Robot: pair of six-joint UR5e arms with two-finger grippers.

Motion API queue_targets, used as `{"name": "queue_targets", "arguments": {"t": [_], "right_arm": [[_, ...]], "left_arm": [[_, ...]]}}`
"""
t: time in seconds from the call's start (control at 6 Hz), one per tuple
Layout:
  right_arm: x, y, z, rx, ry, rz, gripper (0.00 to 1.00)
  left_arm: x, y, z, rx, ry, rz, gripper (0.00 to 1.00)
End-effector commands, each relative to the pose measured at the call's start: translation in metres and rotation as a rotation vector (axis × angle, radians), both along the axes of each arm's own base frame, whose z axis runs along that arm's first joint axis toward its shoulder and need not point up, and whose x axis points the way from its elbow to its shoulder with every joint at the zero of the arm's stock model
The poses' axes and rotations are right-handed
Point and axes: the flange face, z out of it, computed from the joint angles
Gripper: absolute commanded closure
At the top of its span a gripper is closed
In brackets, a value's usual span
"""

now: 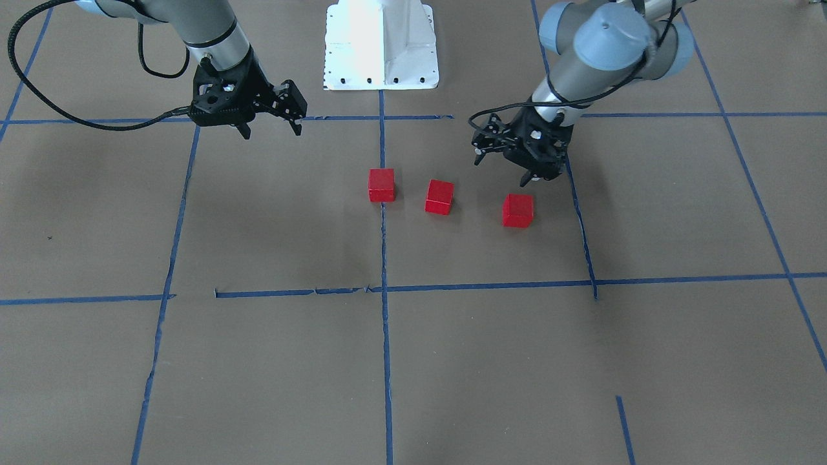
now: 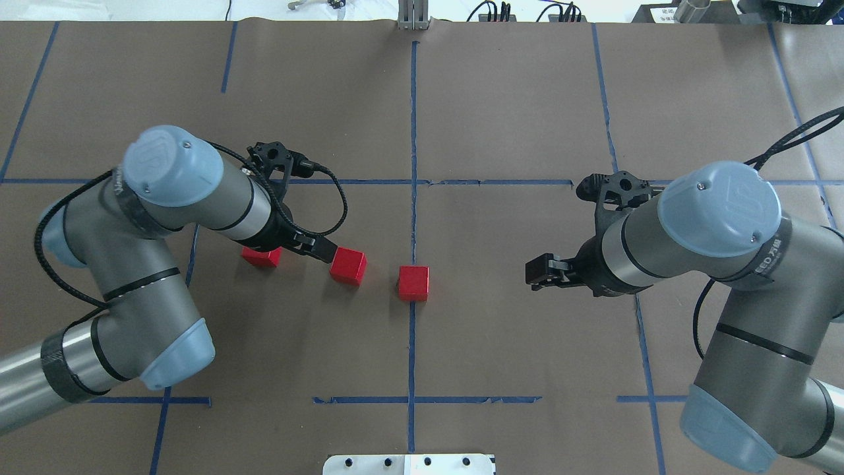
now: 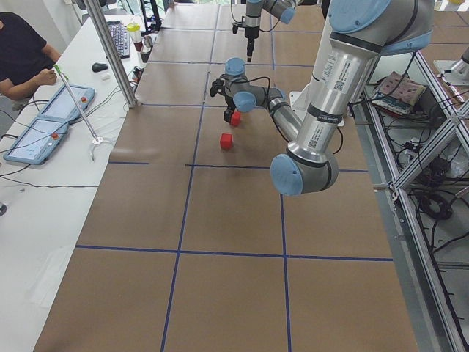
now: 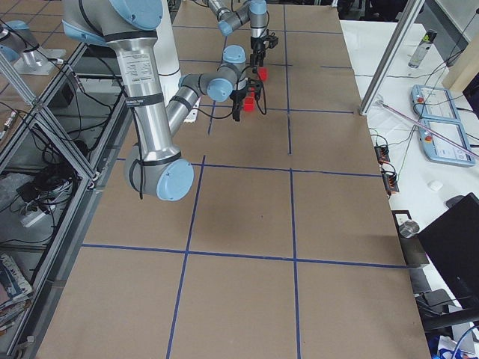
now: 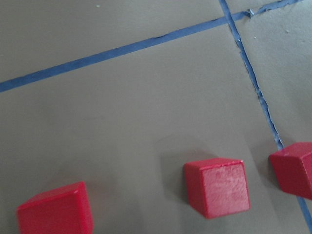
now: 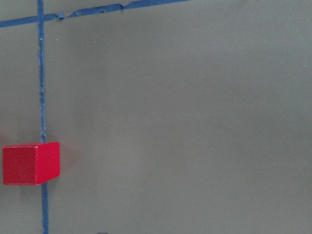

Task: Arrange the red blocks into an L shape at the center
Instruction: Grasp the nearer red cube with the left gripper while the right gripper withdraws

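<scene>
Both arms were grey metal tubes w/ rounded pale-blue joint caps & black rings at the joints: left arm (image 2: 138,290), right arm (image 2: 752,316). Caps bore an embossed logo & small screws. A black band on each carried white lettering, too small to read. A loose black cable (image 1: 39,90) ran along the right arm, w/ a similar one on the left. Left tool (image 1: 504,169) & right tool (image 1: 272,132) were black, skeletal, two-fingered. The glossy white base pedestal (image 1: 381,45) had dark bolt holes along its foot.

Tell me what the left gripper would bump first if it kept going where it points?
Probably the middle red block; the left gripper tilts down toward it. Depth is unclear, so it might touch the table beside it.
</scene>
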Motion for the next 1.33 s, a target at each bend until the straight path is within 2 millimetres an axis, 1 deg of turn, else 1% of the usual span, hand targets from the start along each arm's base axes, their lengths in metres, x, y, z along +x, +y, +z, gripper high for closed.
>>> {"name": "queue_targets", "arguments": {"t": [0.0, 0.17, 0.33, 0.5, 1.0, 1.17], "right_arm": [[0.007, 0.005, 0.005, -0.004, 0.005, 0.001, 0.0], [0.009, 0.006, 0.004, -0.003, 0.001, -0.001, 0.0], [0.009, 0.006, 0.003, -0.006, -0.001, 0.002, 0.0], [0.009, 0.006, 0.004, -0.015, 0.0, 0.009, 0.0], [0.01, 0.006, 0.005, -0.015, 0.002, 0.01, 0.0], [0.01, 0.006, 0.004, -0.014, 0.001, 0.01, 0.0]], "left_arm": [[0.038, 0.011, -0.015, -0.144, -0.058, -0.081, 0.03], [0.055, 0.019, -0.011, -0.108, -0.088, -0.145, 0.06], [0.076, 0.026, -0.029, -0.12, -0.083, -0.192, 0.05], [0.088, 0.022, -0.026, -0.126, -0.099, -0.193, 0.05], [0.097, 0.017, -0.01, -0.082, -0.139, -0.155, 0.06], [0.097, 0.017, -0.009, -0.055, -0.143, -0.133, 0.09]]}}
